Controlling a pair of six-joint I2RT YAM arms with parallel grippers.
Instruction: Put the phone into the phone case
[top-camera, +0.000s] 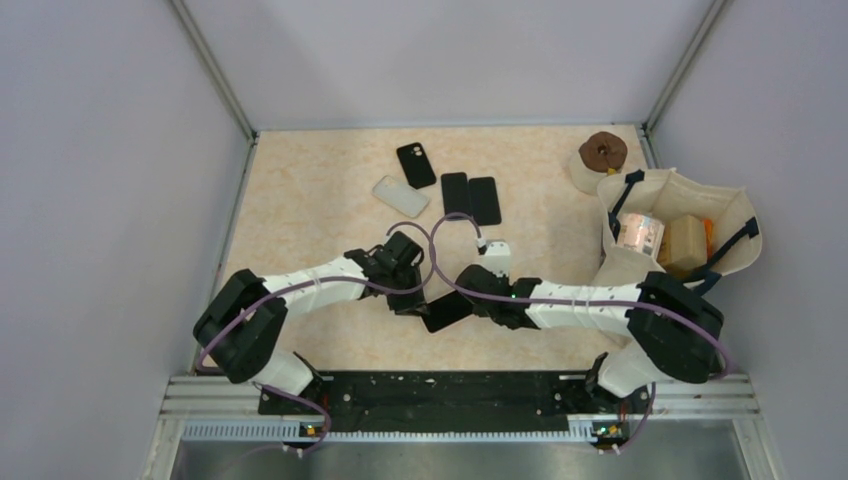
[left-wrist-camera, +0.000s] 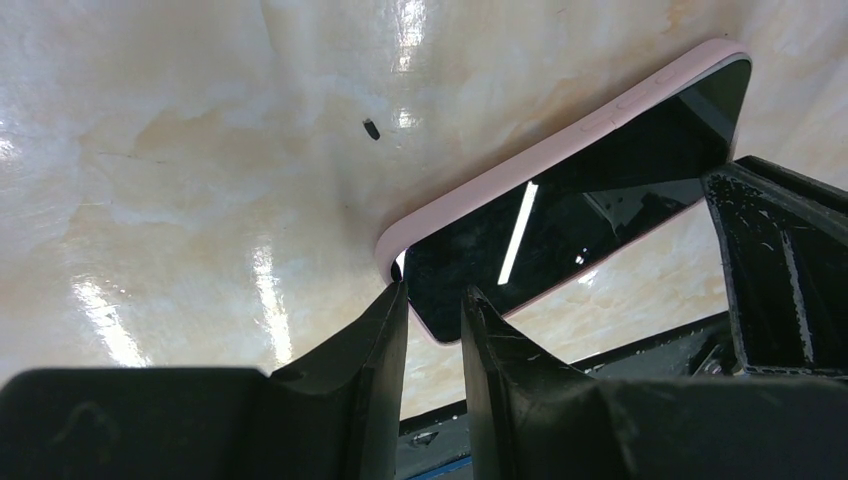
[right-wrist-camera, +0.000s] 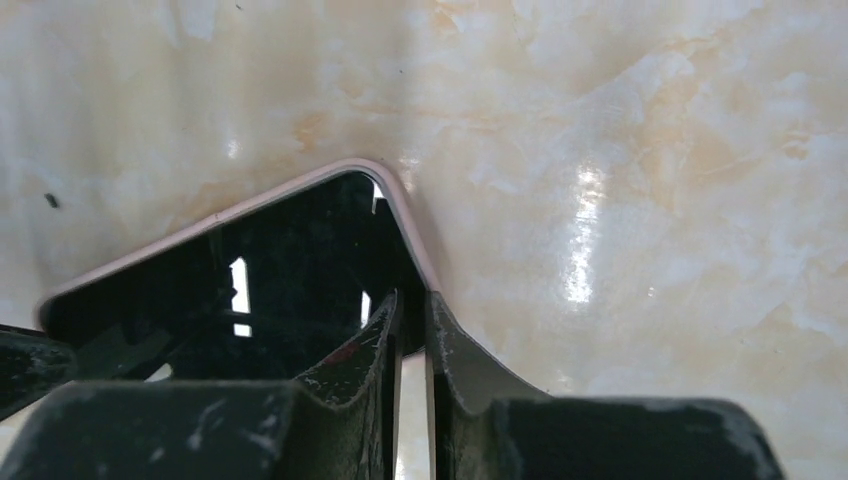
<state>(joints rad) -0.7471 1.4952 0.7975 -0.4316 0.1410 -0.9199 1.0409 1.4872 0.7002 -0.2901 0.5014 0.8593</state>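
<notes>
My right gripper (right-wrist-camera: 412, 295) was closed to a thin slit on the pink rim of the phone (left-wrist-camera: 570, 215). My left gripper (left-wrist-camera: 435, 292) stood narrow at its other corner; whether it gripped, I could not tell. The phone sat between my arms near the table's (top-camera: 310, 200) front. Only the top view showed the cloth bag (top-camera: 730, 215) holding a roll (top-camera: 640, 233) and a tan block (top-camera: 686, 240), and the black case (top-camera: 416, 164) and pale case (top-camera: 401, 196) farther back.

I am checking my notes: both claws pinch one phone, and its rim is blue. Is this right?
Not quite. The rim of the phone is pink, not blue; the left wrist view shows it. The right claw pinches that one phone; whether the left one does too, I cannot tell.
</notes>
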